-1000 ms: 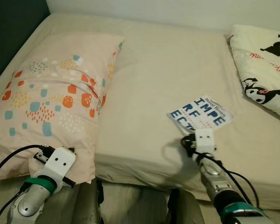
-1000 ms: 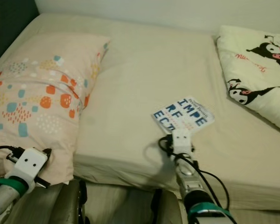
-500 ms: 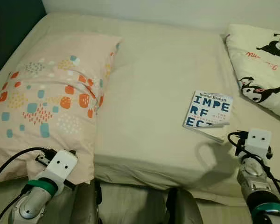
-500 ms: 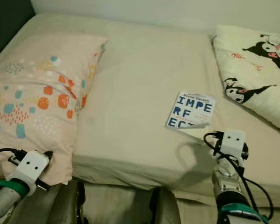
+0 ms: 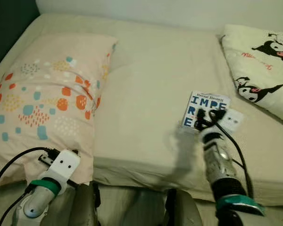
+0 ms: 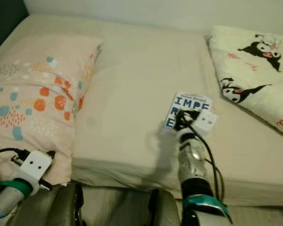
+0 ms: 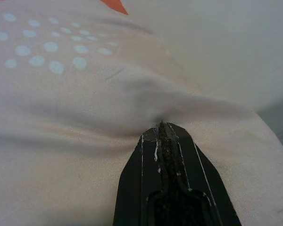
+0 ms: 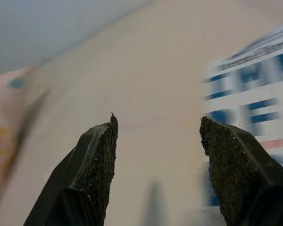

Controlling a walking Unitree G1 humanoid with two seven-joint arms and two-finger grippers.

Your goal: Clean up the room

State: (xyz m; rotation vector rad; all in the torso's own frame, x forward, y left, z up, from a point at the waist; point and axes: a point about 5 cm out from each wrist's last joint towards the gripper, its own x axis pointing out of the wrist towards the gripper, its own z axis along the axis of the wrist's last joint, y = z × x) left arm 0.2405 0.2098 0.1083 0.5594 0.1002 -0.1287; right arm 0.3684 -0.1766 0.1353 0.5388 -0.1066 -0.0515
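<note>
On the bed, a book lies near the front edge. Our right claw hangs wide open just above it. Our left claw pinches the pillow corner.

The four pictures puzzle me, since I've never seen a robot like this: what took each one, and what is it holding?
Two pictures come from the humanoid robot's head, looking down at a bed. The other two come from cameras on its wrists, looking along each gripper's black fingers. On the bed lie a patterned pillow, a white book with blue letters and a cartoon-print blanket. The left gripper is shut, pinching the pillow's fabric at the bed's near edge. The right gripper is open and holds nothing; it hovers beside the book, blurred by motion.
</note>
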